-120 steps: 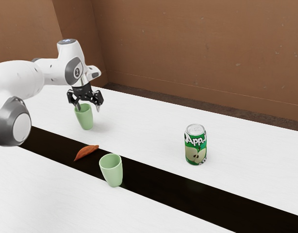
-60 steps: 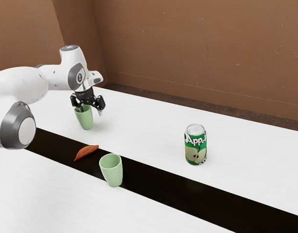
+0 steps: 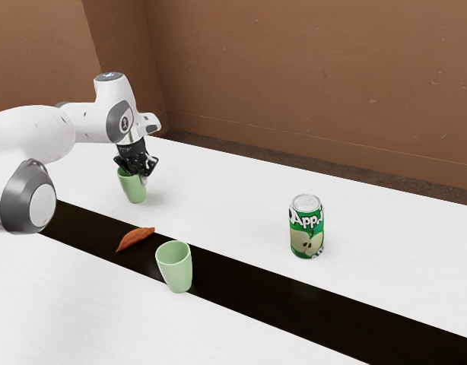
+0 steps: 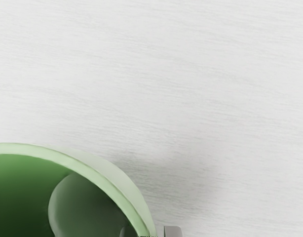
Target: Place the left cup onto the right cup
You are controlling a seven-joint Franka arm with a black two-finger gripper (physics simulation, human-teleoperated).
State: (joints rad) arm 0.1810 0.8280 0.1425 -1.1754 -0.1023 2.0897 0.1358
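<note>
So the gripper (image 3: 137,170) is down on the far green cup (image 3: 131,188), and its fingers (image 3: 144,167) look clamped on the cup's rim. In the wrist view one sits inside the wall and one outside (you can just see both tips at the rim of the far green cup (image 4: 92,177)). That cup stands upright on the white tabletop (image 3: 233,194), toward the exterior view's left. The near green cup (image 3: 174,266) is well apart from it, upright on the black strip (image 3: 294,300) that runs across the tabletop. A little orange thing (image 3: 135,238) lies on the strip just beside the near cup. A green apple soda can (image 3: 306,226) stands off toward the exterior view's right.
</note>
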